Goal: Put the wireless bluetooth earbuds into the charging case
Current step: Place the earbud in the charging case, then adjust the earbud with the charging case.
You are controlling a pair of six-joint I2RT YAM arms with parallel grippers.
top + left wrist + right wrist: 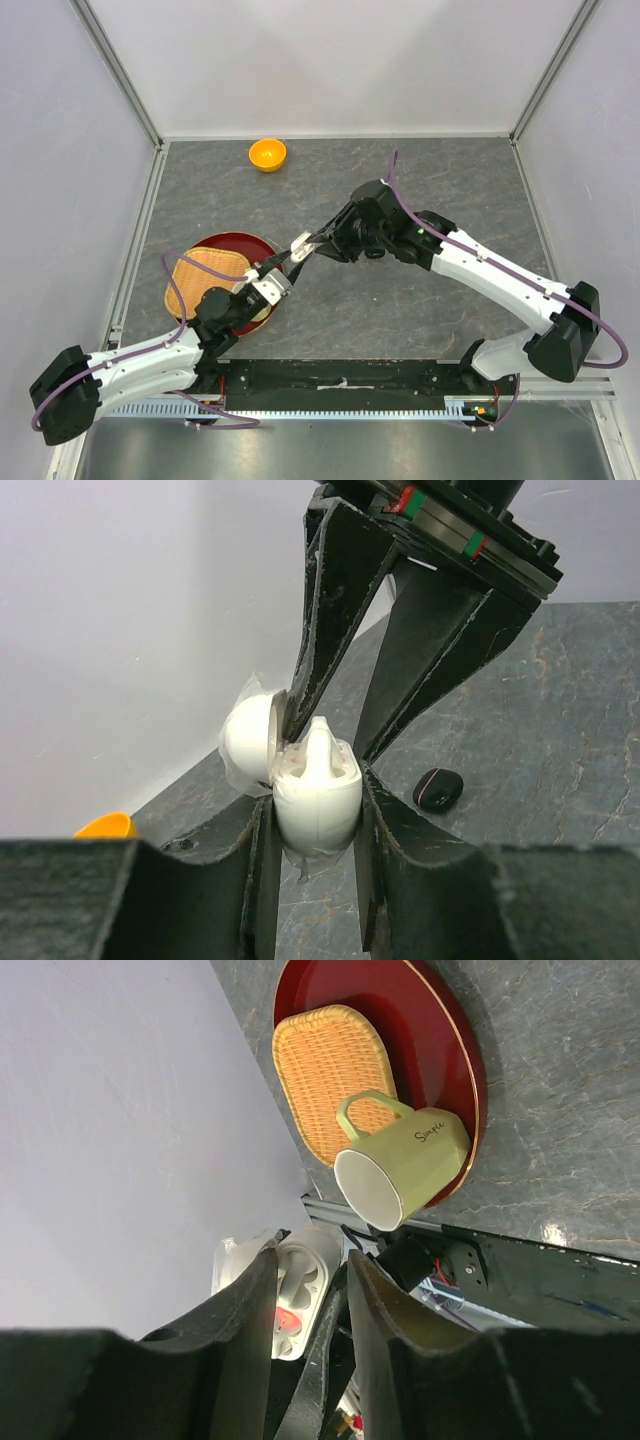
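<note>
I start with the big grey table [420, 310]. My two arms meet above it, a little left of the middle. My left gripper [314, 832] comes up from the near left side. My right gripper [312, 1260] reaches across from the right, so the two meet tip to tip.

My left gripper is squeezed shut on the white charging case [318, 802]. It holds the case up in the air, off the table, with one finger on each side. The open mouth of the case faces my right gripper. Its round lid [250, 742] is flipped back to one side.

One white earbud [322, 742] sits in the mouth of the case. It stands up tall, and its thin end pokes out straight toward my right gripper. To me it does not look all the way in.

My right gripper has its two fingers spread apart, one on each side of the earbud. One finger sits in the crack between the lid and the bud. I do not see them pinching it.

So the bud is right in front of my right gripper's tips, and that arm is the nearer one. I think the next push should go along the bud's long way, straight into the case. I cannot see any other earbuds here.
</note>
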